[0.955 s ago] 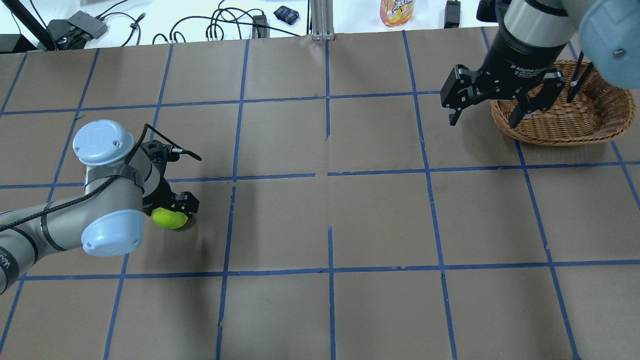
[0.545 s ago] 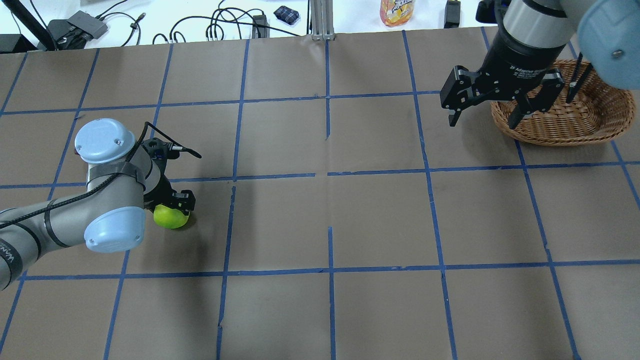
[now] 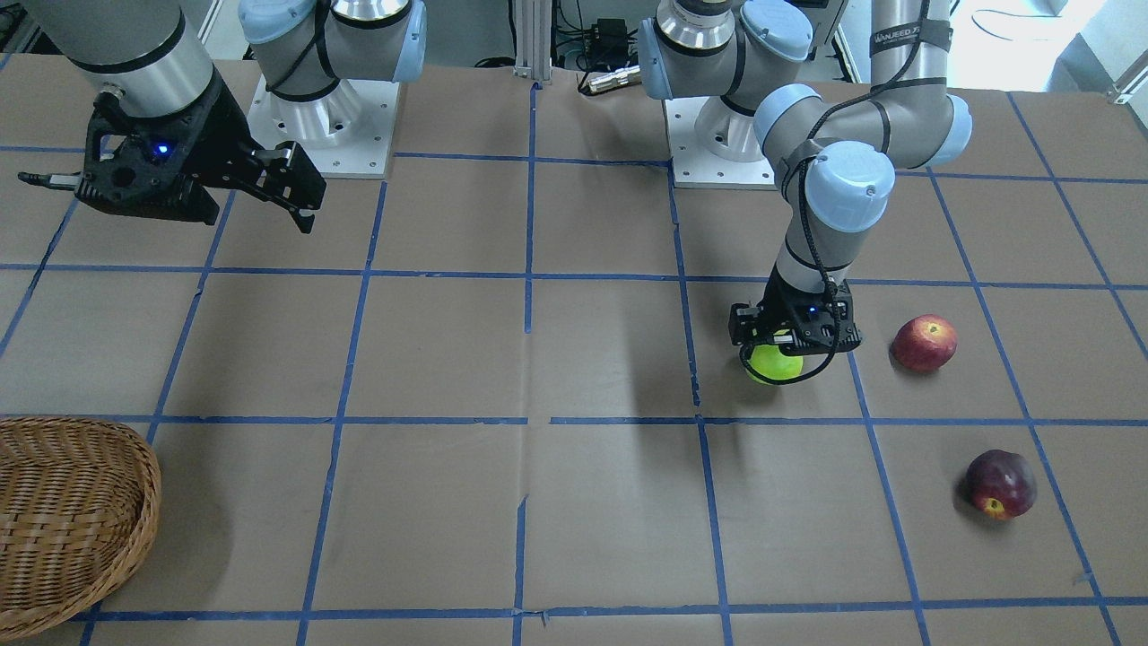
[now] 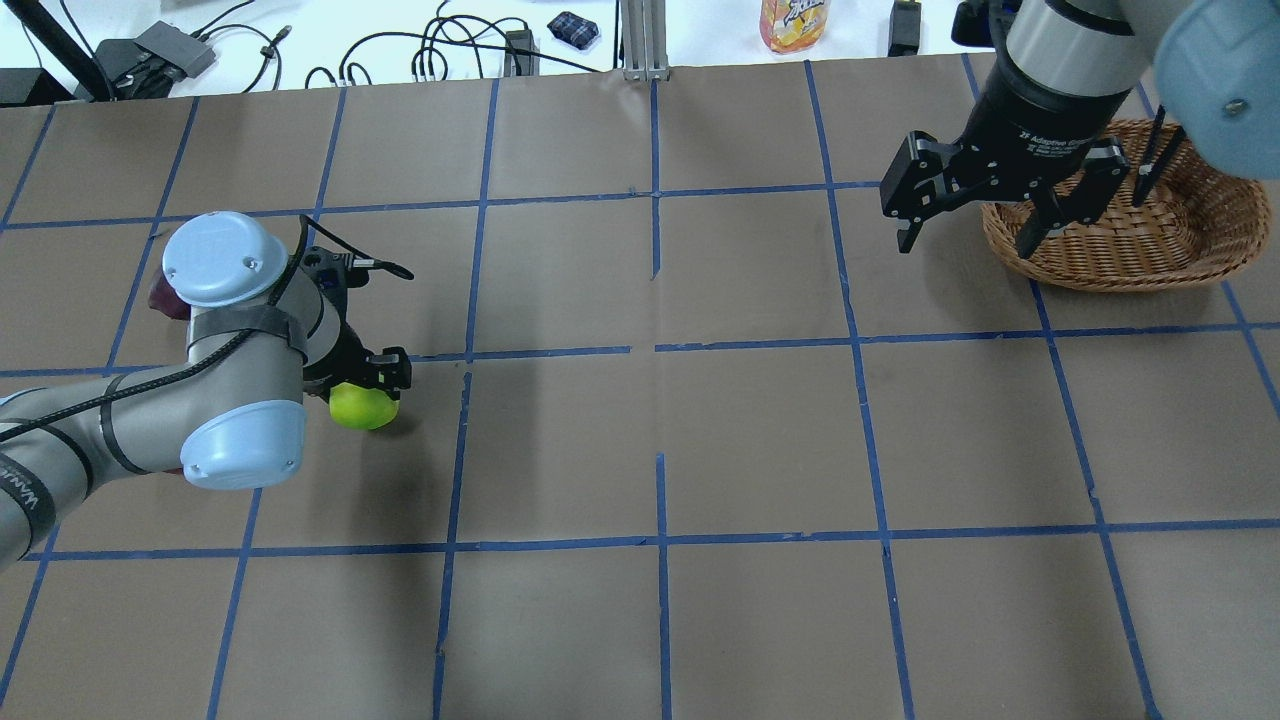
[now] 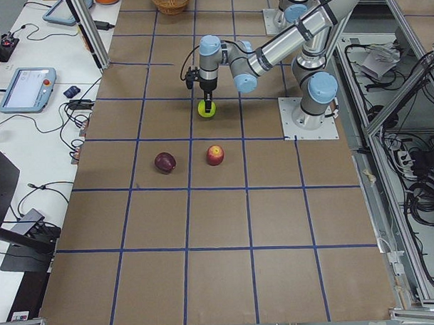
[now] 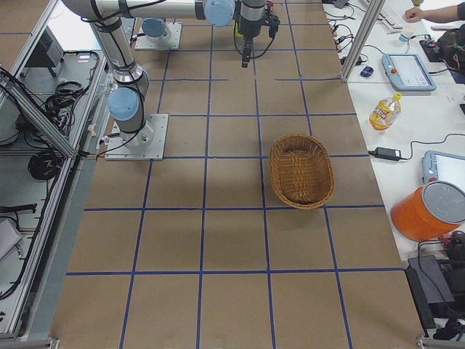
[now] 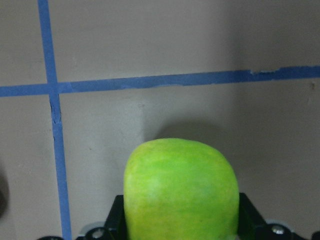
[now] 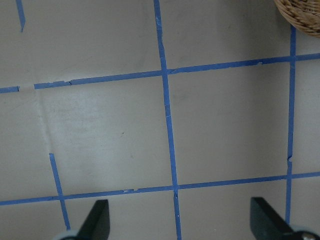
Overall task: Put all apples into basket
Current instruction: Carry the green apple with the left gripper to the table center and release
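Observation:
My left gripper is shut on the yellow-green apple, held from above at the table's left side; the apple fills the bottom of the left wrist view between the dark jaws. The red apple and the maroon apple lie on the table near it, mostly hidden under my left arm in the overhead view. The wicker basket stands at the far right. My right gripper hangs open and holds nothing at the basket's left rim.
Brown paper with blue tape grid lines covers the table. Cables, a bottle and small devices lie beyond the far edge. A post stands at the far middle edge.
My left gripper has moved a little toward the far side and to the right with the yellow-green apple in it. The right arm has barely moved.

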Controlling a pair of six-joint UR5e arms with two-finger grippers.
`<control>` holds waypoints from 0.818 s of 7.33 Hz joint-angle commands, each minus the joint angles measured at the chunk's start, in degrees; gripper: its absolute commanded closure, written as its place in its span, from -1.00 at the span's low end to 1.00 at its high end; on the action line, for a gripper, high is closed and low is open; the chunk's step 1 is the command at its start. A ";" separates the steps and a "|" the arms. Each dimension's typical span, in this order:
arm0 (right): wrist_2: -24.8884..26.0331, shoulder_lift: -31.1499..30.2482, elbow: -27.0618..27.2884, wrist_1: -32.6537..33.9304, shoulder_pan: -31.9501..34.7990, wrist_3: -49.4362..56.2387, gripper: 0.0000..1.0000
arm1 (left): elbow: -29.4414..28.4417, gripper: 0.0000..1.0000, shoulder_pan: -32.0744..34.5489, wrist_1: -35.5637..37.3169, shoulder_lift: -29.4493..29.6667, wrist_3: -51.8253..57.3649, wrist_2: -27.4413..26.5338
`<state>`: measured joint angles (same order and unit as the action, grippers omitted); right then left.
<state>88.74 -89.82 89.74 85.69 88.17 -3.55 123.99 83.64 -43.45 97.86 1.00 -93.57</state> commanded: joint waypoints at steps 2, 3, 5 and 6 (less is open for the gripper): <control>0.11 0.00 0.00 0.00 -0.01 0.04 -1.00 | -6.71 0.46 12.92 -0.32 3.46 -27.37 6.71; 0.12 0.00 0.00 0.00 -0.01 0.04 -1.00 | -9.79 0.46 15.74 0.20 6.26 -33.19 9.35; 0.03 -0.09 0.44 0.00 0.08 -0.05 -1.00 | -19.26 0.46 21.63 0.03 13.55 -44.88 11.22; -0.06 -0.09 0.61 0.00 0.08 -0.05 -1.00 | -22.96 0.46 23.48 0.12 16.98 -48.94 11.22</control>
<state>88.78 -89.90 90.09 85.69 88.23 -3.57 106.03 104.43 -43.33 110.57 -41.93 -82.74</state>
